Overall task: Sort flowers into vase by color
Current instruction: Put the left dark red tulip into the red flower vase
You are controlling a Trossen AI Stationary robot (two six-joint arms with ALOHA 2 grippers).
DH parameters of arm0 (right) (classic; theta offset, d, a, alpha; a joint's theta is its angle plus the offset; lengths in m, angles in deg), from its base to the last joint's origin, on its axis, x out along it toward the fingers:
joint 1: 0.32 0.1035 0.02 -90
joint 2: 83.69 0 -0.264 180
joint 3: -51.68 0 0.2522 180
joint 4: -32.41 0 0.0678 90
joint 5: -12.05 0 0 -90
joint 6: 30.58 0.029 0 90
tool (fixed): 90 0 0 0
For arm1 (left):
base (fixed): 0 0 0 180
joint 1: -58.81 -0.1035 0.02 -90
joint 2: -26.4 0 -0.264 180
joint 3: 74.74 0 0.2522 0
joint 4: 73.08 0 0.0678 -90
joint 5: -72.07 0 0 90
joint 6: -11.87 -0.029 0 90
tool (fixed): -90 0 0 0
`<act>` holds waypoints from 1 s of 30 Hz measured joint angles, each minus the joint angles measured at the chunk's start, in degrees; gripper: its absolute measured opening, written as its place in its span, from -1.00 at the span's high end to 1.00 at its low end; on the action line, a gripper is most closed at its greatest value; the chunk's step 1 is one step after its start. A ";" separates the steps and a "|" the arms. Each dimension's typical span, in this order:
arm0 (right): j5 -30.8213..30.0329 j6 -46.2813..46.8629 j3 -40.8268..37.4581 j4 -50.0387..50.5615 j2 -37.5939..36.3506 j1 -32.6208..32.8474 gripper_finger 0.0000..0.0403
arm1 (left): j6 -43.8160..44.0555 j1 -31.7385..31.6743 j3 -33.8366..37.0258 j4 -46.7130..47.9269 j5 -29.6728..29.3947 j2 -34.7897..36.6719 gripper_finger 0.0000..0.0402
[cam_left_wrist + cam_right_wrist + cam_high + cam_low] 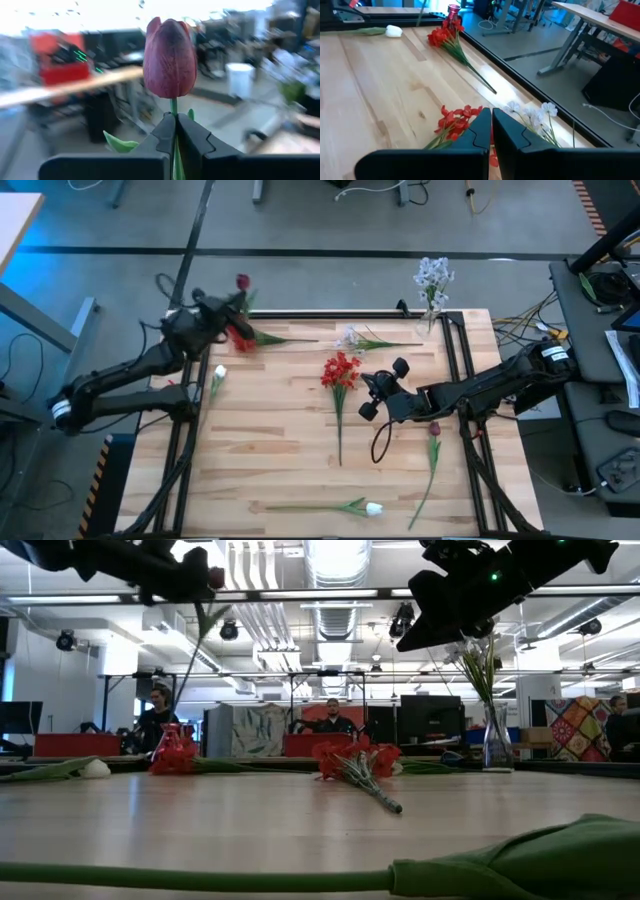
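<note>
Open workshop hall around a light wooden table (290, 450)

The table has a black frame along its edges and stands on a grey concrete floor (330, 220) crossed by a dark line beyond the table's far edge. Past that far edge, the low view shows a long room with white ceiling ducts (335, 565), strip lights, and rows of desks with dark monitors (428, 720) where people (333, 718) sit. To the table's right stands a dark desk (600, 330) with loose cables trailing over the floor beside it.

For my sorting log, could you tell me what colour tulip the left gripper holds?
Dark maroon tulip, clearest in the left wrist view.
</note>
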 joint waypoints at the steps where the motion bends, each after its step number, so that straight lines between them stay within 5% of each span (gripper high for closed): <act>1: -0.02 -0.13 0.00 -0.17 0.00 0.00 0.95 | -1.08 -0.80 -0.01 -1.37 -0.58 0.54 1.00; 16: 0.00 -2.13 0.00 -0.75 0.00 0.00 0.95 | -10.29 -14.87 0.00 -23.49 -1.15 -7.74 1.00; 30: 0.02 -2.29 -0.04 -0.41 0.00 0.00 0.95 | -11.37 -20.03 0.03 -29.20 1.41 -17.22 1.00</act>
